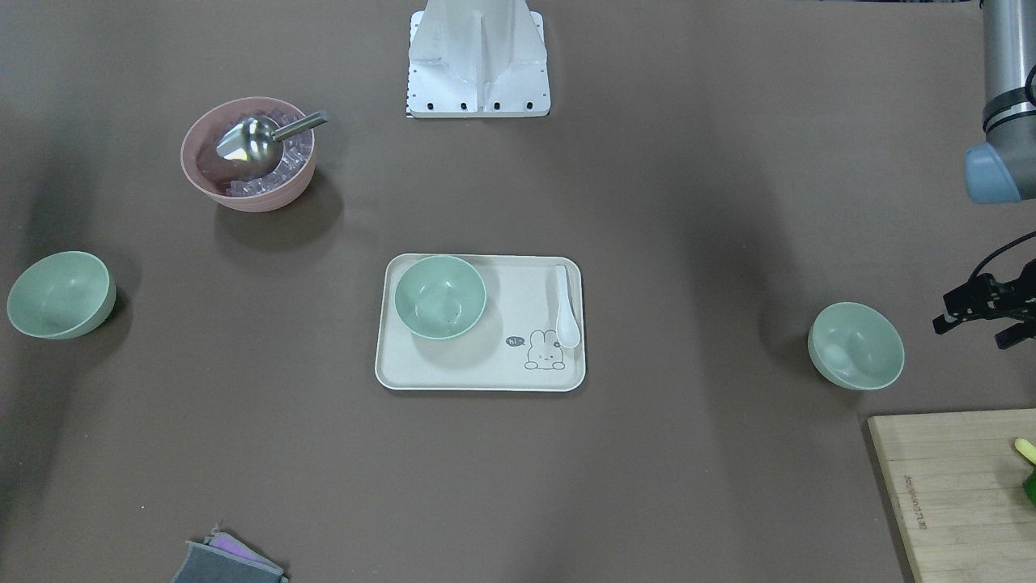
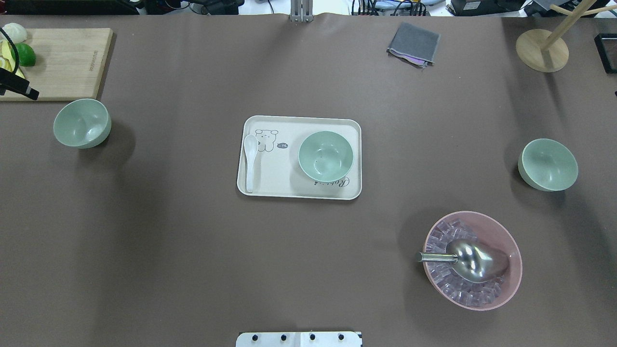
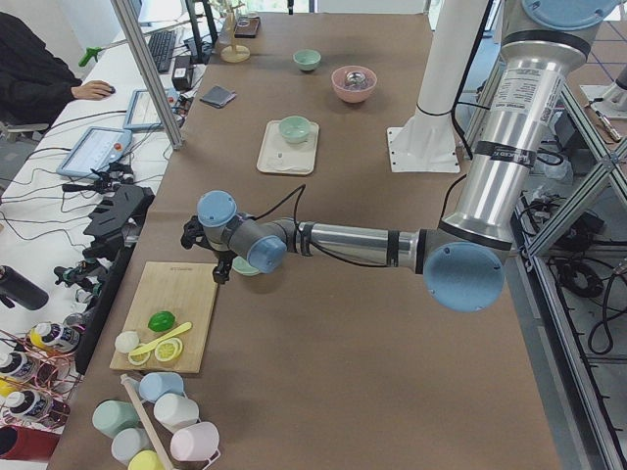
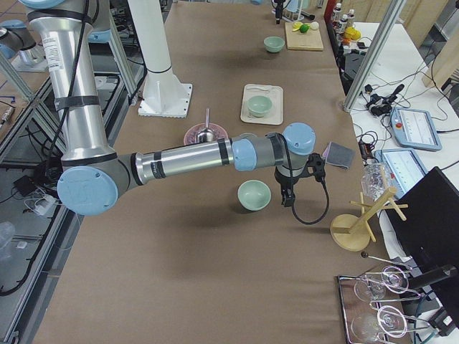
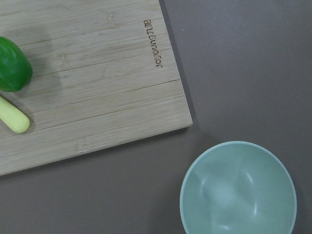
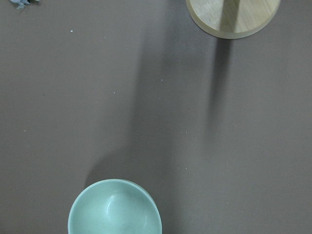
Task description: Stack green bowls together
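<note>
Three pale green bowls sit apart on the brown table. One bowl (image 2: 326,156) rests on the cream tray (image 2: 299,189) in the middle. The left bowl (image 2: 82,123) lies just inward of my left gripper (image 1: 983,320), which hangs above the table at the view's edge; this bowl (image 5: 238,190) fills the lower right of the left wrist view. The right bowl (image 2: 548,164) stands near my right gripper (image 4: 287,197), which hovers beside it, and the bowl (image 6: 114,209) shows low in the right wrist view. Both grippers are open.
A pink bowl (image 2: 472,260) with ice cubes and a metal scoop stands at the near right. A white spoon (image 2: 250,161) lies on the tray. A cutting board (image 2: 62,62) with a lime is far left, a grey cloth (image 2: 413,44) and a wooden stand (image 2: 542,50) far right.
</note>
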You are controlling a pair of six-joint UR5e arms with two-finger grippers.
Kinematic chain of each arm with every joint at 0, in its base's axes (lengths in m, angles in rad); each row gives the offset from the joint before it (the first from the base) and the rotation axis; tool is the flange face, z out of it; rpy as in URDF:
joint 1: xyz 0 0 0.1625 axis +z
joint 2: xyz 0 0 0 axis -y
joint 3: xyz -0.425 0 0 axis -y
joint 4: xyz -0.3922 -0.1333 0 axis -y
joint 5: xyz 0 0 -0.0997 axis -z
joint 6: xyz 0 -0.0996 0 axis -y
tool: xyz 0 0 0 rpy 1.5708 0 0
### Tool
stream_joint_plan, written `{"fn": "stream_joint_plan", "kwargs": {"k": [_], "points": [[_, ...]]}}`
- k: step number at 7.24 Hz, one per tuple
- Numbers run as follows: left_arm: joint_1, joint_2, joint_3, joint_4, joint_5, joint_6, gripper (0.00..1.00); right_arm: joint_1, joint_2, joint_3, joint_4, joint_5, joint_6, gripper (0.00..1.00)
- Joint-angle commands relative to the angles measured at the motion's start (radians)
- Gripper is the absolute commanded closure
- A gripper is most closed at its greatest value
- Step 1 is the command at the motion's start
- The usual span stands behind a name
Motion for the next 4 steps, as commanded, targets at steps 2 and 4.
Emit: {"fn": "stream_joint_plan", "kwargs": {"k": [2, 4], "points": [[0.085, -0.003, 0.046, -0.077, 0.003, -0.088, 0.02, -0.024, -0.012, -0.09, 0.123, 0.146, 0.027, 0.0], [0.099, -0.003, 0.051, -0.078, 0.017, -0.094, 0.02, -0.024, 0.006, -0.086, 0.131, 0.139, 0.05, 0.0]]}}
